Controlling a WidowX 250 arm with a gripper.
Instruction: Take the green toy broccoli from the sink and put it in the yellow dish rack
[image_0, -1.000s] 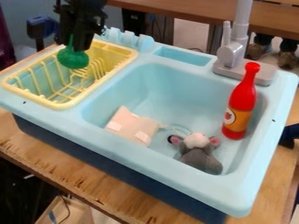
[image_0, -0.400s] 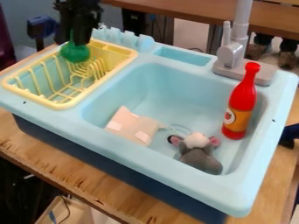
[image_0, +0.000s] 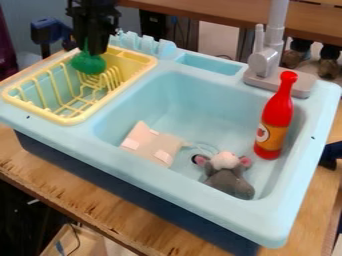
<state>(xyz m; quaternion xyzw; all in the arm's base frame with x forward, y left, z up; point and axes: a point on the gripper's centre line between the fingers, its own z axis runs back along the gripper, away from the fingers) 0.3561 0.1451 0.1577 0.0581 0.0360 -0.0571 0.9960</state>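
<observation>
One black tool (image_0: 90, 49) pinches a green rounded object (image_0: 89, 64) over the back part of a yellow dish rack (image_0: 73, 120). Compared with the first frame, both are slightly farther right in the view, the object a little higher. In the adjoining blue sink (image_0: 194, 95), a pale cloth-like piece (image_0: 152, 143), a gray plush mouse (image_0: 229, 181) and a red bottle (image_0: 278, 111) are unmoved; the wooden desk (image_0: 80, 197) supports the sink.

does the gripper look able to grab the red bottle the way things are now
Probably not while the gripper seems to have the green toy in it, over the yellow rack. Otherwise the red bottle looks open from above, with nothing covering it.
</observation>
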